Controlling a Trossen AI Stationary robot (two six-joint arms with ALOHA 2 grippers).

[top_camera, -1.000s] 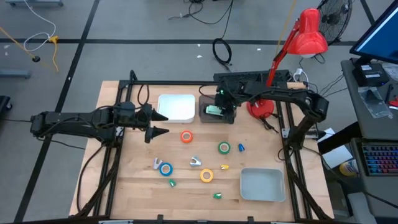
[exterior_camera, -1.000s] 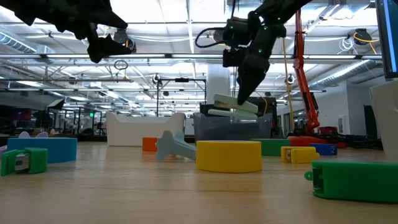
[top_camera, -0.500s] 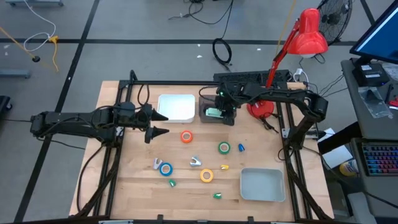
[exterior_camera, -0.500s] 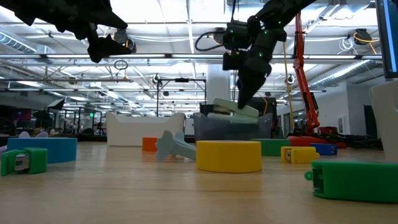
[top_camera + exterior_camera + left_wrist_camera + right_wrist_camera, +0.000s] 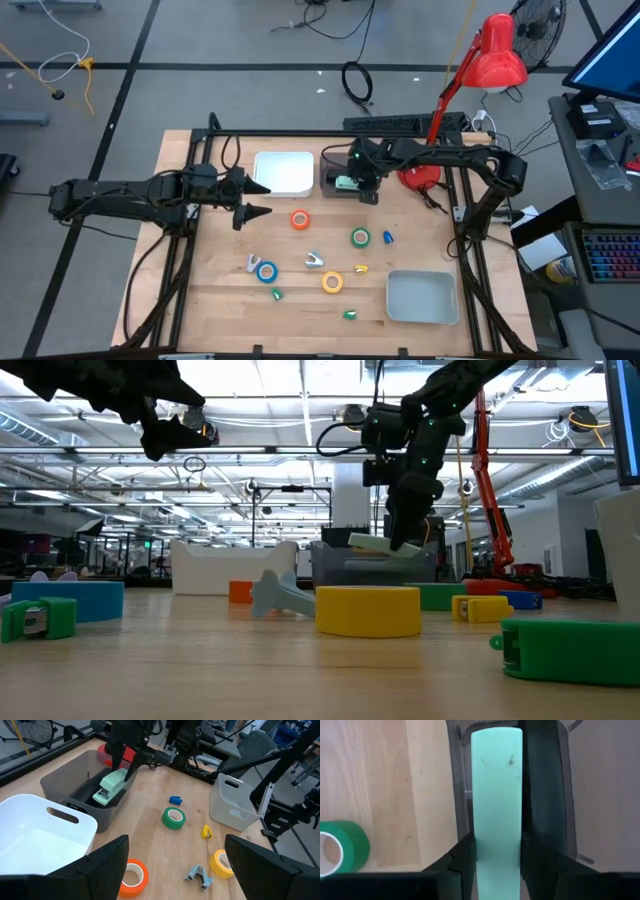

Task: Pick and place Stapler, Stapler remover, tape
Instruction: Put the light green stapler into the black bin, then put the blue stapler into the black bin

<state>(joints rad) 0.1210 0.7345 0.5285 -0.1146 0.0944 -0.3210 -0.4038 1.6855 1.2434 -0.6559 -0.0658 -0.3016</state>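
My right gripper is shut on a mint-green stapler and holds it in a dark grey bin at the table's far middle. My left gripper is open and empty, hovering left of the orange tape roll. The green roll, blue roll and yellow roll lie flat on the table. The grey stapler remover lies between the blue and yellow rolls. My right gripper pinches the stapler's two long sides between its two fingers, near one end of the stapler. The fingers come from above and lie across it. The stapler sits tilted at the bin's rim height; whether it touches the bin's floor, I cannot tell.
A white bin stands left of the dark bin. A pale grey bin stands at the near right. A red desk lamp stands right of the dark bin. Small blue, yellow and green bits lie about.
My right gripper has gone down with the stapler toward the dark grey bin. The stapler now sits lower, at the bin's rim, and less steeply tilted. My left gripper has kept still.
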